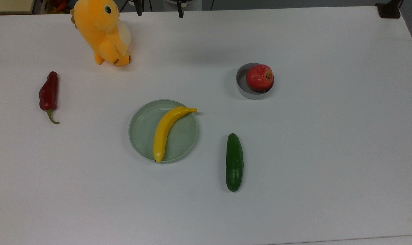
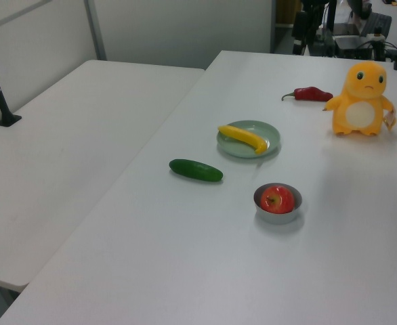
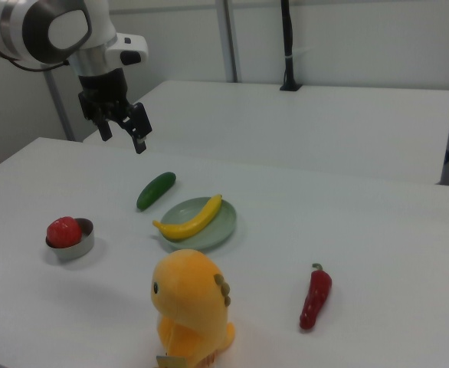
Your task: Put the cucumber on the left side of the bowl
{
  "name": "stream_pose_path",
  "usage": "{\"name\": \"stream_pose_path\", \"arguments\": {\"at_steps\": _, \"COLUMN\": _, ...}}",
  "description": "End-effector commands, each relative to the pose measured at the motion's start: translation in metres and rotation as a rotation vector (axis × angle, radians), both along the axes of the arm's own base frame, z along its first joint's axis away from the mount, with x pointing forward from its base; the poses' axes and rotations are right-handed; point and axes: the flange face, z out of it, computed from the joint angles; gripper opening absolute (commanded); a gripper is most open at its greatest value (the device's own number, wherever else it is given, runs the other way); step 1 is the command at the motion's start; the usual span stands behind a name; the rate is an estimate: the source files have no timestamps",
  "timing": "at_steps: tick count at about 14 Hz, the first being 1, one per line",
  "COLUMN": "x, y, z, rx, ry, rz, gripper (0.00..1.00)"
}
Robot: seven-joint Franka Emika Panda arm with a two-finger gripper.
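While a second white table (image 2: 70,135) stands alongside by grey wall panels, the main white tabletop (image 1: 328,153) holds seven things, one of each; one dark green glossy cucumber (image 1: 234,162) lies flat, just beside a pale green round plate (image 1: 143,131) bearing one yellow banana (image 1: 167,131); one small grey metal bowl (image 1: 242,85) holds one red apple (image 1: 259,77), apart from the cucumber; one dark red chilli pepper (image 1: 48,95); one orange plush toy (image 1: 102,30); the black two-finger gripper (image 3: 123,129) hangs above the table in the right view, jaws open, empty.
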Motion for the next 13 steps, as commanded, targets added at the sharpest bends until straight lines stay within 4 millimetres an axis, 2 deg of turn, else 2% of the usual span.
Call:
{"name": "stream_pose_path", "arguments": {"at_steps": 1, "x": -0.0193, "y": 0.0009, "z": 0.0031, "rx": 0.015, "ry": 0.044, "rz": 0.084, "gripper": 1.0}}
{"name": "stream_pose_path", "arguments": {"at_steps": 13, "x": -0.0154, "y": -0.0036, "z": -0.0005, "rx": 0.017, "ry": 0.048, "rz": 0.083, "gripper": 1.0}}
